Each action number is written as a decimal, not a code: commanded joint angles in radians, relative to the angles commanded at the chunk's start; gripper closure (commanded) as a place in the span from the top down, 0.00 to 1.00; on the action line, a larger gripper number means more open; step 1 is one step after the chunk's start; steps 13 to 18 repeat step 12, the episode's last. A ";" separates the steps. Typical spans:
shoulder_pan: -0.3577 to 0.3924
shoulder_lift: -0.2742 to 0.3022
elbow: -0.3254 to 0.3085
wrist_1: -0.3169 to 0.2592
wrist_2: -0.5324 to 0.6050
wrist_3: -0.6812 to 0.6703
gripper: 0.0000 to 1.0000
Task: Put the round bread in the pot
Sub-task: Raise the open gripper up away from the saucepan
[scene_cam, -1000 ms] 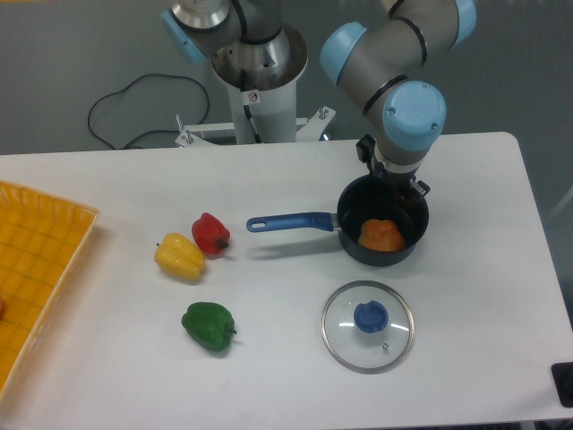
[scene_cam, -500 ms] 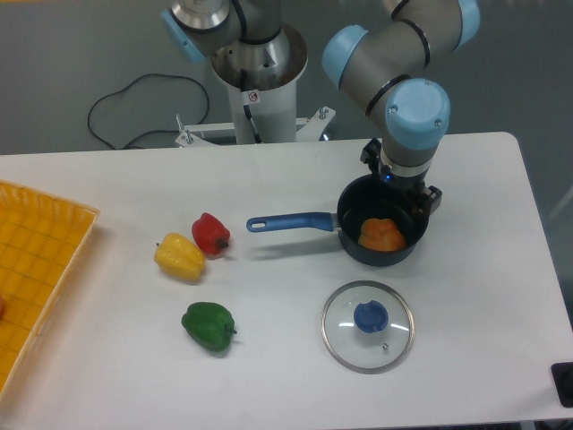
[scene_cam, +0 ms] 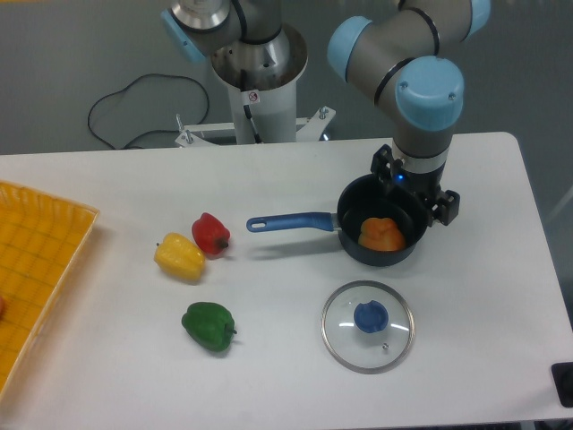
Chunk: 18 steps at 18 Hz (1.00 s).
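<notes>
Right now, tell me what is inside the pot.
The bread lies inside the pot, near its middle, with nothing else visible beside it. The end effector hangs over the far rim and covers that part of the inside.

We see an orange-tan round bread in a black pot with a blue handle. Clear glass lid has a silver rim and blue knob. Peppers: red pepper, yellow pepper, green pepper. White counter. Yellow-orange tray at the left edge shows a grid pattern. Arm is grey with light blue caps; black tool. Black cable on the grey floor.
</notes>
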 joint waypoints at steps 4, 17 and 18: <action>-0.006 -0.023 0.046 -0.022 -0.019 0.000 1.00; -0.008 -0.037 0.049 -0.020 -0.019 0.012 1.00; -0.008 -0.037 0.049 -0.020 -0.019 0.012 1.00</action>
